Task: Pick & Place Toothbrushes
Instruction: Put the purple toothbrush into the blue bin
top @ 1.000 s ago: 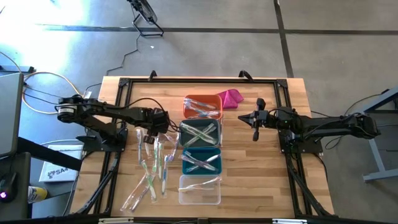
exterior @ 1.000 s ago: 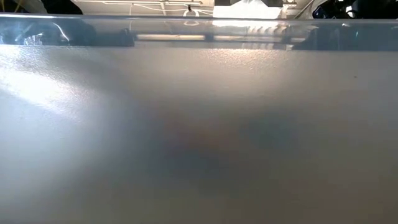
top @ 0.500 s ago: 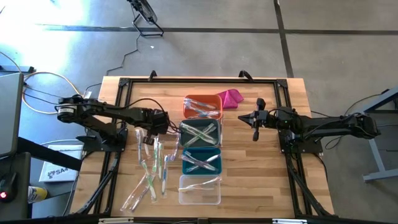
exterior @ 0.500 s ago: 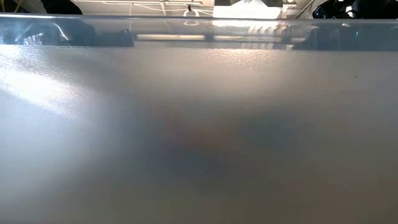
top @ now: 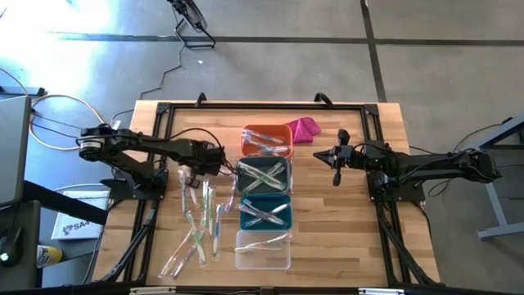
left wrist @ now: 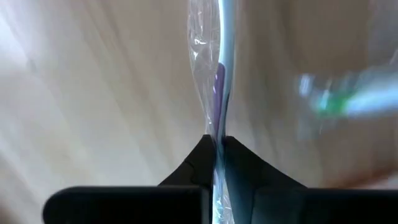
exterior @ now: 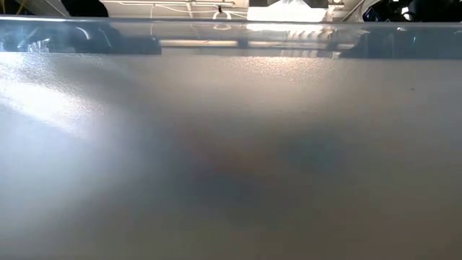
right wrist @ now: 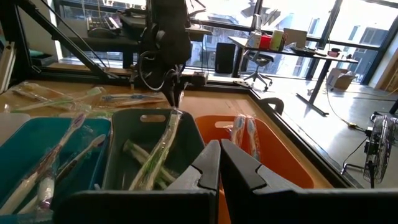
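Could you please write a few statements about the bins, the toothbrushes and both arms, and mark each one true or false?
1. The left gripper has its jaws shut on a clear-wrapped toothbrush. True.
2. The right gripper holds a toothbrush. False: its jaws are shut on nothing.
3. The orange rectangular bin contains wrapped toothbrushes. True.
4. The magenta cloth lump lies inside the teal bin. False: it lies on the wooden table, beside the orange bin.
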{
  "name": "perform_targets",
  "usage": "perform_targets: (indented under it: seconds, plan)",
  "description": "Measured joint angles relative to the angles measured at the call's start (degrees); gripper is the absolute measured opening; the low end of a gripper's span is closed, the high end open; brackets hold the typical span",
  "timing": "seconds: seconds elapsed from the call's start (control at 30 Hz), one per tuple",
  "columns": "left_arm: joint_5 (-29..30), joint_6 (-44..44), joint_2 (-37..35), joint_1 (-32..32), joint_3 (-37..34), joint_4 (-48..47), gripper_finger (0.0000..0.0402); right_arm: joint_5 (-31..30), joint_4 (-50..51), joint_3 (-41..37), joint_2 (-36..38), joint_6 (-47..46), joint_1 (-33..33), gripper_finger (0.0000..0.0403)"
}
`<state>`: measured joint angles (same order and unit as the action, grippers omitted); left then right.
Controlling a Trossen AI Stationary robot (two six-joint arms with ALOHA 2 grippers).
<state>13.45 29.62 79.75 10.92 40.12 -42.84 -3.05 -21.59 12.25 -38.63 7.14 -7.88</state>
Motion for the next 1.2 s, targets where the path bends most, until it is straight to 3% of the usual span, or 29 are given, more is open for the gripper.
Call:
perform_targets:
  seconds: [0.23,0.53,0.87,1.1,1.2]
  plan:
    - [8.15,-1.81,-0.05,0.02,2.19,-7.88,0.0014,0.00,0.07,0.00,0.00,0.00,-0.01,0.0004]
    - [13.13,-9.32,-0.09,0.00,5.19,-10.12,0.0013,0.00,0.05,-0.02,0.00,0.00,0.00,0.0004]
    - [15.45,-11.17,-1.76,0.00,8.58,-15.92,0.0013,0.00,0.10,-0.02,0.00,0.00,0.00,0.0004]
    - [16.03,-13.52,-9.88,0.00,11.75,-17.04,0.0013,0.03,0.33,-0.02,0.00,0.00,0.00,0.0004]
    - [12.76,-14.91,-14.36,-0.02,12.88,-14.22,0.0013,0.02,0.33,-0.02,0.00,0.00,0.00,0.0004]
